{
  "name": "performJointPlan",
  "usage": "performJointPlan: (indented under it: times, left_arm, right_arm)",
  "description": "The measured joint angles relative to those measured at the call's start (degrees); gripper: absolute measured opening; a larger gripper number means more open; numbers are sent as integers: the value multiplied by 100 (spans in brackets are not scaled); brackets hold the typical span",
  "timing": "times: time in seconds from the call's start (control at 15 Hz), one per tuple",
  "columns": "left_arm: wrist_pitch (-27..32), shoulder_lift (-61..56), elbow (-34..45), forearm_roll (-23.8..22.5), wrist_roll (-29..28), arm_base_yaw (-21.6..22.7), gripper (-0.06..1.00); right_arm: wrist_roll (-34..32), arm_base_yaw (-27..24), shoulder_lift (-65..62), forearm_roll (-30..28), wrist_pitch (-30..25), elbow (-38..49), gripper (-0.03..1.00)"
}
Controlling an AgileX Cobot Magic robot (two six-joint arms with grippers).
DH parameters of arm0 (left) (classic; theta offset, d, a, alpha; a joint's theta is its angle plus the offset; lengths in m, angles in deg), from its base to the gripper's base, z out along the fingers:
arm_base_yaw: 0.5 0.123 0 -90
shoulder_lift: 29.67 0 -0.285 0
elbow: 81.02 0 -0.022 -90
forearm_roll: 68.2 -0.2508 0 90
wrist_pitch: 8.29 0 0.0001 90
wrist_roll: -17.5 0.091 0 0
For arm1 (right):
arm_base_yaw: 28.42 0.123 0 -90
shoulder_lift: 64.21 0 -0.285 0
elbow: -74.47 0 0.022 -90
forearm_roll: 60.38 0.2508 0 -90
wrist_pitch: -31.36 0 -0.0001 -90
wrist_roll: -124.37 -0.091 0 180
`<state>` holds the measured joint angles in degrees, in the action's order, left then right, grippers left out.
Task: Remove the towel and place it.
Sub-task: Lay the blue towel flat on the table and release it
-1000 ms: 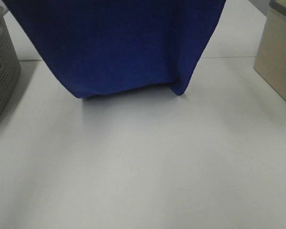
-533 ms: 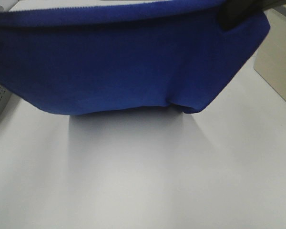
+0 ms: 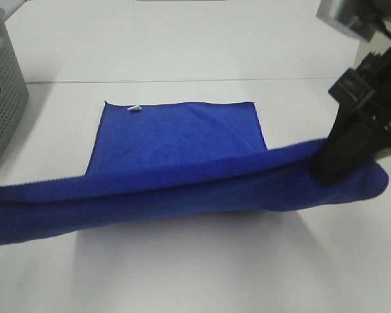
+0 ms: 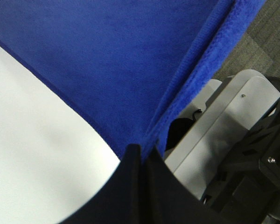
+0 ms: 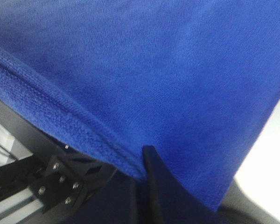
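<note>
Towel (image 3: pixel 176 134): deep blue plush, stitched edges.
Tag (image 3: pixel 134 108): small, white, far corner.
Pose: far part flat on tabletop (image 3: pixel 182 59); near edge raised, stretched sideways.

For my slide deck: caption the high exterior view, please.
Right gripper clamps the blue towel, its near edge lifted, far part flat on the white table.

Left end of the towel (image 3: pixel 182 195) is cut off by the exterior view's edge — its raised fold hides the near part of the cloth lying flat. Fingertips of the right gripper (image 3: pixel 329 166) are buried in that fold. The basket (image 3: pixel 3 98) is partly out of frame. The tag (image 3: pixel 134 108) — too small to read.
</note>
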<state>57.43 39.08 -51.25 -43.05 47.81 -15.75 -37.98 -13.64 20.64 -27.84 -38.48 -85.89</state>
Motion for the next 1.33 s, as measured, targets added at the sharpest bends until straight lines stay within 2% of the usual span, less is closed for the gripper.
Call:
performJointPlan:
  times: [0.33, 0.47, 0.67, 1.07, 1.33]
  left_arm:
    - [-6, -11, 1117, 338, 29, 0, 0]
    - [-11, -11, 1346, 378, -17, 0, 0]
    - [0, 258, 1387, 378, -481, 23, 0]
    - [-115, 1919, 1387, 550, -607, 40, 0]
    - [-527, 3289, 1369, 728, -579, 40, 0]
  right_arm:
    - [40, 0, 0, 372, 6, 1369, 2]
    - [40, 0, 115, 470, 11, 1536, 2]
    - [46, -6, 762, 613, 23, 1696, 2]
    - [103, -17, 2103, 590, 46, 1696, 2]
    - [138, -23, 2865, 590, 235, 1684, 2]
